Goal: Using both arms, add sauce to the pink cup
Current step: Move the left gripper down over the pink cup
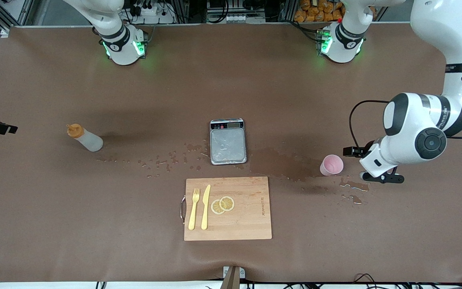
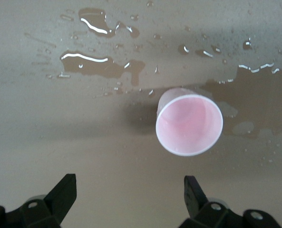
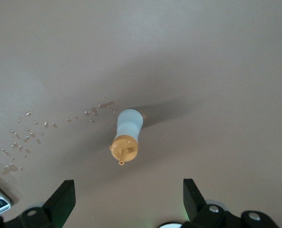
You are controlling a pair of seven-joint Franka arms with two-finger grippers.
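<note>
1. Pale-pink round plastic cup stands upright on the brown table mat toward the left arm's end, mouth up, among wet patches.
2. Left arm, white with black bands, is bent at the elbow with its wrist well above the table near the cup. Left gripper hangs just short of the cup, jaws spread wide and empty; in the left wrist view the cup sits ahead of the black fingertips, nearer one finger than the other, not between them and not touched.
3. Translucent whitish squeeze bottle with an orange nozzle cap stands on the mat toward the right arm's end, well apart from the cup.
4. Right arm is seen in the front view only at its gripper. Right gripper hangs above the bottle, jaws wide and empty; the cap lies ahead of the gap between the fingers, clear of both.
5. Grey scale with a steel plate and a wooden cutting board carrying a yellow fork, yellow knife and lemon slices lie mid-table, between the two task items.
</note>
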